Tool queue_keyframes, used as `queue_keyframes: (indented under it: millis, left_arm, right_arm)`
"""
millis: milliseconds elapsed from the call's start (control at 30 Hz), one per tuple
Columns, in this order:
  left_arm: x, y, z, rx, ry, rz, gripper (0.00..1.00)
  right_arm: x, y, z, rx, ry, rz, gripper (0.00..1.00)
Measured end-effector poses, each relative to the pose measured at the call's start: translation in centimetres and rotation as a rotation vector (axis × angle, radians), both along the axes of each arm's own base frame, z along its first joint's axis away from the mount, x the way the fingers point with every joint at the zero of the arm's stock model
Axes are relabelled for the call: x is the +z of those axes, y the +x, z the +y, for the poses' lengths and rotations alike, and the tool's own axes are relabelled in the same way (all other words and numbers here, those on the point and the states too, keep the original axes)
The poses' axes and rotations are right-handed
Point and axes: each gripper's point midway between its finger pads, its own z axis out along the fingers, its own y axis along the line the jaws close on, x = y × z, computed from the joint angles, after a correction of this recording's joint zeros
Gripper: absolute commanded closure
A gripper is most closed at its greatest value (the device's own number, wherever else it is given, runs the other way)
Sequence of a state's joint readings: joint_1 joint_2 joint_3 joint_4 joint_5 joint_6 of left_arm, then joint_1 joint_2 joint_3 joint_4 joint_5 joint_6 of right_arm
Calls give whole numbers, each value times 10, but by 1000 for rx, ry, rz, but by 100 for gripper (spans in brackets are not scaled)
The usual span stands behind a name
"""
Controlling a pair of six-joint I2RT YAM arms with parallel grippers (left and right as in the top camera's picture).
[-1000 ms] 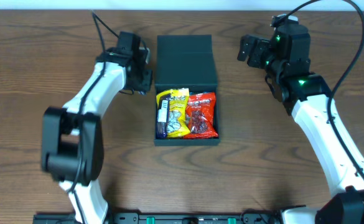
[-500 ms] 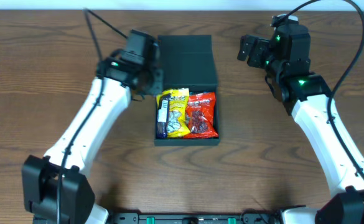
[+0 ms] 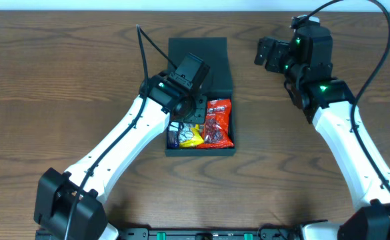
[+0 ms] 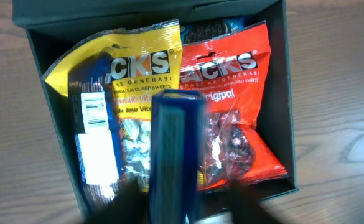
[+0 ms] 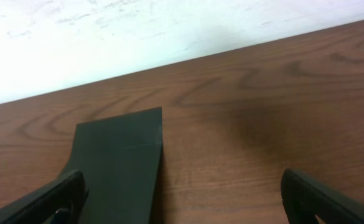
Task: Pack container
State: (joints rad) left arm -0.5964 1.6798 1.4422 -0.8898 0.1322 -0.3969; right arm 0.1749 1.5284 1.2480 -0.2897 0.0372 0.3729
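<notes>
Hovering with the left gripper (image 3: 191, 110) directly above the open container (image 3: 201, 153) at mid-table, clamped on a blue packet (image 4: 177, 155) held edge-on over the yellow packet (image 4: 135, 93) and red packet (image 4: 231, 112) lying side by side inside. Waiting with the right gripper (image 3: 267, 53) near the container's far right corner, fingers (image 5: 309, 199) spread wide, facing the lid flap (image 5: 116, 162) folded back from the container (image 3: 48, 80).

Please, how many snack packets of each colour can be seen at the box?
Yellow packet: 1
Red packet: 1
Blue packets: 3 (labelled packet, back packet mostly hidden, held packet in left pincer)
Total: 5
</notes>
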Motion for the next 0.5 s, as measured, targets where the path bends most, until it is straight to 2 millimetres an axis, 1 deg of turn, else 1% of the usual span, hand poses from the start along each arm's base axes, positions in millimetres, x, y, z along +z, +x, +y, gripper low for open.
queue_keyframes:
  millis: [33,67,233,333,400,500]
  left_arm:
    - [0,0,0,3,-1,1,7]
    - [0,0,0,9,-3,2,6]
    - [2,4,-3,23,-17,-11,7]
    - [6,13,-6,30,-40,-43,13]
    - [9,23,-4,46,-58,-71,18]
    - [15,42,5,88,-83,-115,18]
  right_arm:
    - [0,0,0,0,0,0,1]
    - [0,0,0,0,0,0,1]
    - [0,0,0,0,0,0,1]
    - [0,0,0,0,0,0,1]
    - [0,0,0,0,0,1,1]
    - [-2,-1,0,0,-2,8,1]
